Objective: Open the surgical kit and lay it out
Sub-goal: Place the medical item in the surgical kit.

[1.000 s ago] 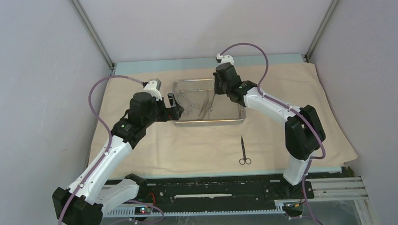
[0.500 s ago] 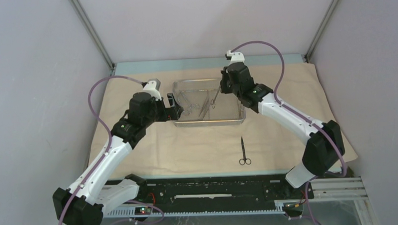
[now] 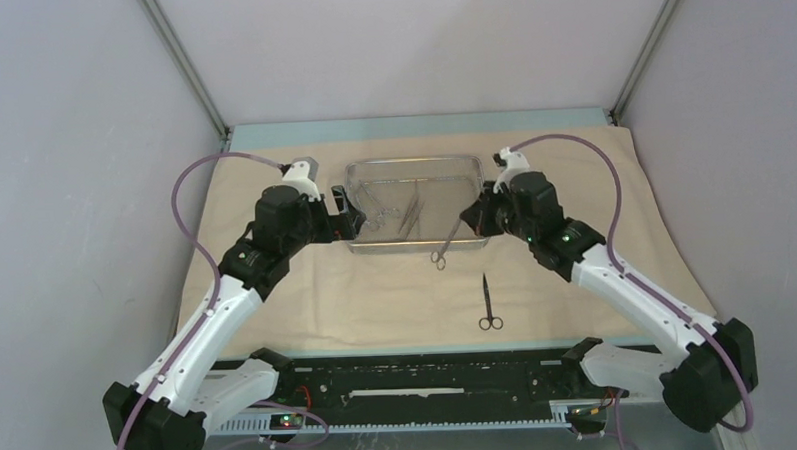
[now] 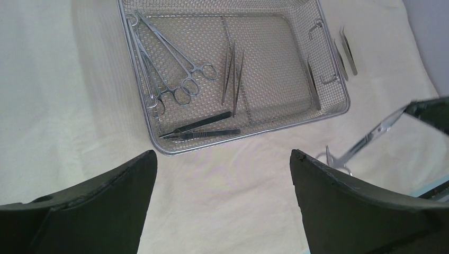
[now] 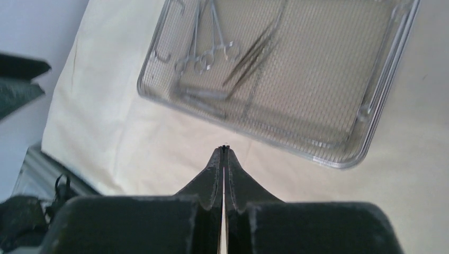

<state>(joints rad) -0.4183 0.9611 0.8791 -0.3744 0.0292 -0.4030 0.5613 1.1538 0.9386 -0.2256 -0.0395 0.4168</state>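
The steel mesh tray [image 3: 415,246] sits at the back of the beige cloth wrap [image 3: 327,288]. My right gripper [image 3: 471,214] is shut on the tip end of a ring-handled clamp [image 3: 445,240], which hangs slanting over the tray's front rim, rings lowest. The left wrist view shows this clamp [image 4: 365,142] in the air beside the tray [image 4: 249,136]. In the right wrist view the right gripper [image 5: 225,148] is shut, with only a sliver of metal at its tips. My left gripper [image 3: 346,212] stands open at the tray's left end, holding nothing [image 4: 222,153]. Two clamps [image 4: 169,69] and tweezers [image 4: 233,74] lie inside.
A pair of scissors [image 3: 488,302] lies on the cloth near the front edge, points toward the tray. Two dark-handled slim tools [image 4: 201,127] rest in the tray's near corner. Two slim steel pieces lie on the cloth past the tray's far end.
My right arm has swung from over the tray to the right and toward the front, carrying the clamp out over the tray's front rim. The left arm has stayed still.
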